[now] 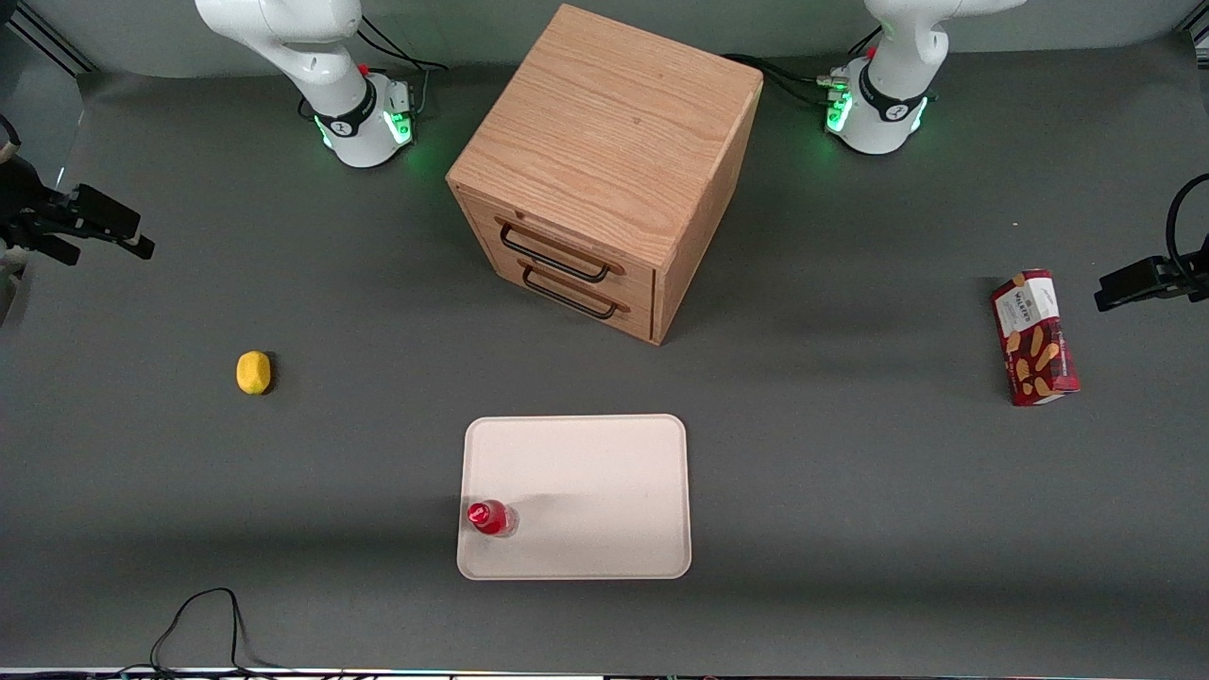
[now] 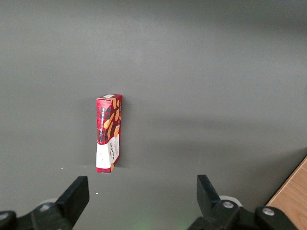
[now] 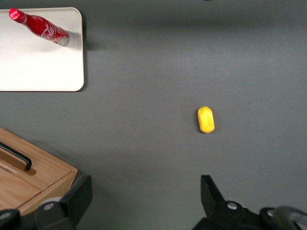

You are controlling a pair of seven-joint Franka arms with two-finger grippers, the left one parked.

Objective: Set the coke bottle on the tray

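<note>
The coke bottle, a small red bottle with a red cap, stands upright on the cream tray, near the middle of the tray's edge on the working arm's side. The right wrist view also shows the coke bottle on the tray. My right gripper hangs high at the working arm's end of the table, well away from the tray. It is the open gripper with nothing between its fingers, only bare grey table under it.
A wooden two-drawer cabinet stands farther from the front camera than the tray. A yellow lemon lies toward the working arm's end, and a red biscuit box toward the parked arm's end. A black cable loops at the front edge.
</note>
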